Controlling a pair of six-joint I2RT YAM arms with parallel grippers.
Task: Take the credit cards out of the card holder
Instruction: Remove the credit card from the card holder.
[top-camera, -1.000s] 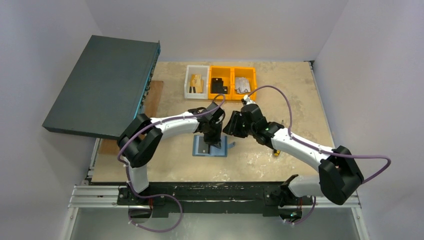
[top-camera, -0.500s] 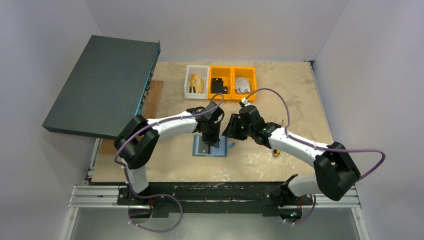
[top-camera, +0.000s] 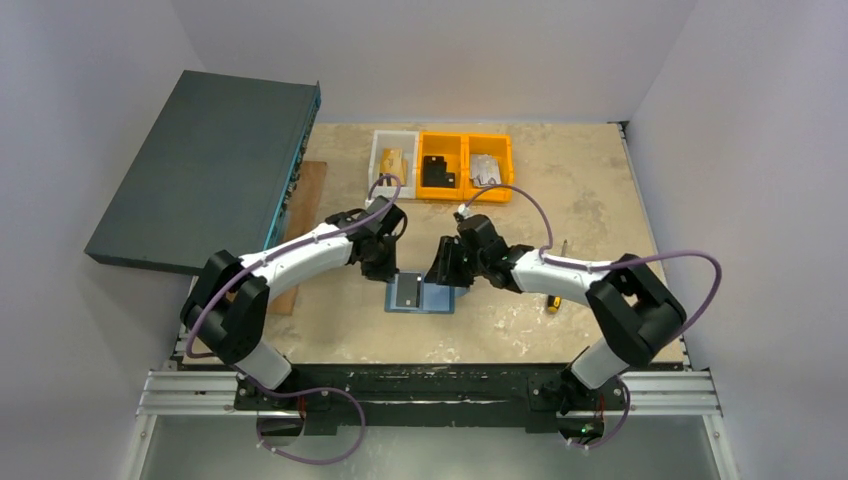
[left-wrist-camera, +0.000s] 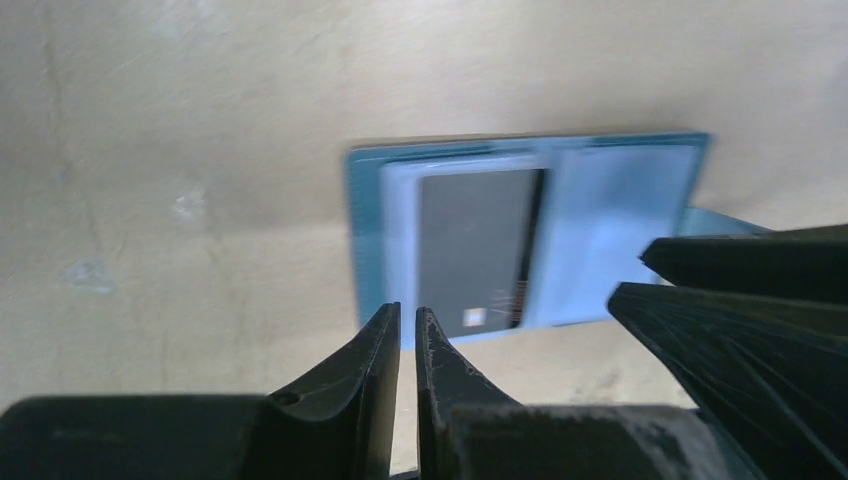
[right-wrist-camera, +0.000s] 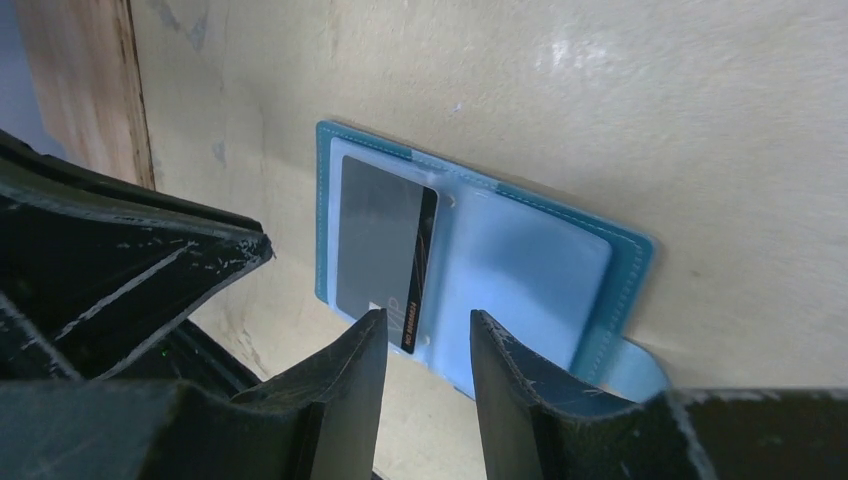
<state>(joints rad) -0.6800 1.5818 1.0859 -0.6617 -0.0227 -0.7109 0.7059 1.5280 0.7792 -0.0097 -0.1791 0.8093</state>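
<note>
Left pincer (left-wrist-camera: 405, 318): mine is clenched almost tight, with only a sliver of a gap between the tips and nothing in it. It hangs just beside the left half of the card holder (right-wrist-camera: 530, 265).
Right pincer (right-wrist-camera: 422, 322): released, with a plain gap between my two fingers and nothing between them. It hovers at the holder's right half, close to its edge.
Card holder: it lies open and flat on the table (top-camera: 580, 200) between my two pincers. The pale blue inside faces up, with a teal rim around it.
Closing tab (right-wrist-camera: 640, 368): sticks out from the holder's right side.
Credit card (right-wrist-camera: 380, 245): one dark silvery-grey card sits flat in the left pocket, its long edge along the fold. I cannot tell whether the right pocket holds another.
White bin (top-camera: 378, 165): at the far edge of the table, with small parts inside.
Orange bins (top-camera: 466, 160): two, touching the white one on its right.
Dark box (top-camera: 205, 170): large and flat, at the far left, overhanging the table.
Wooden board (top-camera: 305, 200): just beside the box, under my left forearm.
Yellow-and-black object (top-camera: 552, 303): small, beside my right forearm; I cannot make out what it is.
</note>
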